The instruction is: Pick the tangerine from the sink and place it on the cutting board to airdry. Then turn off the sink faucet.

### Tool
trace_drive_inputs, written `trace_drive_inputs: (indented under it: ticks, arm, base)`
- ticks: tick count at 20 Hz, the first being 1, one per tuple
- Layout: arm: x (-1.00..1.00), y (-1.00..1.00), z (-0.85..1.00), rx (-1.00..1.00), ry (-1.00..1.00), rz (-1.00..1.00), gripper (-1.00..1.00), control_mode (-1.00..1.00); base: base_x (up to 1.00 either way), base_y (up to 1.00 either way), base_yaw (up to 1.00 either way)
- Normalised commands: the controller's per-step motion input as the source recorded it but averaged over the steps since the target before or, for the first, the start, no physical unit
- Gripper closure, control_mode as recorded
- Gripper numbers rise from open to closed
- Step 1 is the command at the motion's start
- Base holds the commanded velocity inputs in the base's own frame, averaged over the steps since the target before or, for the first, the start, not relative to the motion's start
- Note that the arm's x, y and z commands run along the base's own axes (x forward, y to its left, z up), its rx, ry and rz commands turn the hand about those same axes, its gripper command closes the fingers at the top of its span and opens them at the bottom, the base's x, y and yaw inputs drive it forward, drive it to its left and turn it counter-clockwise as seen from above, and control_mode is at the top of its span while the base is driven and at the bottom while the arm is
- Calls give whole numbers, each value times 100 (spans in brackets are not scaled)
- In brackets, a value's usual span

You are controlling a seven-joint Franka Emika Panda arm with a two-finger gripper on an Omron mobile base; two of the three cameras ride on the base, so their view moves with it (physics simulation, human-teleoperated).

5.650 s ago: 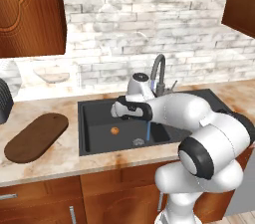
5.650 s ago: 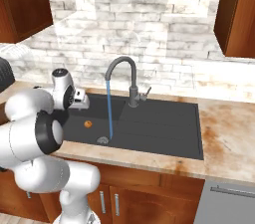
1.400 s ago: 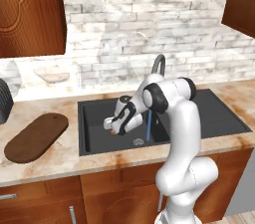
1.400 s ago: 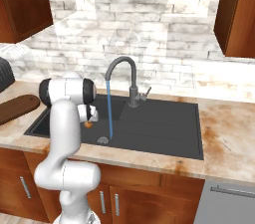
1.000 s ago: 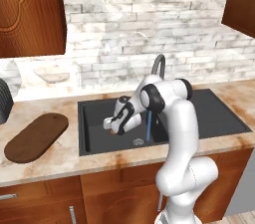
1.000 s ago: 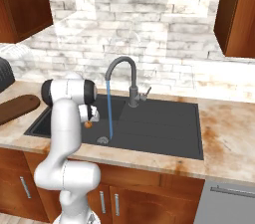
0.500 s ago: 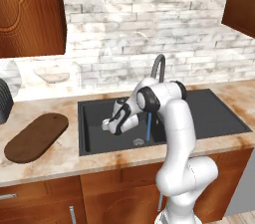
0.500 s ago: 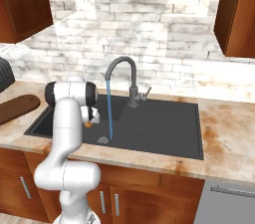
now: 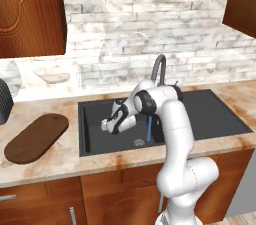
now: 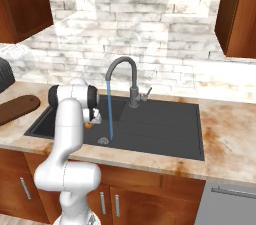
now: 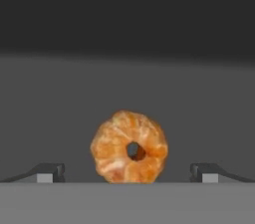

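Note:
The tangerine [image 11: 129, 147] lies on the floor of the black sink [image 9: 200, 114], small and orange, with a dark hole at its centre. My gripper [image 11: 127, 174] is open low in the left part of the basin, one fingertip [image 11: 47, 173] on each side of the fruit and neither touching it. In the right base view the tangerine [image 10: 88, 125] peeks out under the hand [image 10: 93, 116]. The hand [image 9: 109, 125] hides the fruit in the left base view. The dark brown cutting board [image 9: 35, 136] lies on the counter left of the sink. Water runs from the gooseneck faucet [image 10: 121, 66], whose lever [image 10: 146, 92] sticks out sideways.
The water stream [image 10: 110, 114] falls onto the round drain [image 10: 102, 140], just right of the hand. A pale reflection shows on the wall behind the board. A dark ribbed object [image 9: 4, 101] sits at the far left. Wooden cabinets hang above.
Since the earliest frames the arm has reached down into the left of the basin; over the last second the hand has crept a little to the left around the tangerine.

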Motion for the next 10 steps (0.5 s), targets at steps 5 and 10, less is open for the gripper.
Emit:
trace_drive_inputs:
  ticks: [5,10]
  arm:
    - [22,2,-14,0,1,-1,-100,-100]
    - [6,5,-20,0,3,-2,-100,-100]
  base:
    - [0,0,0]
    - [0,0,0]
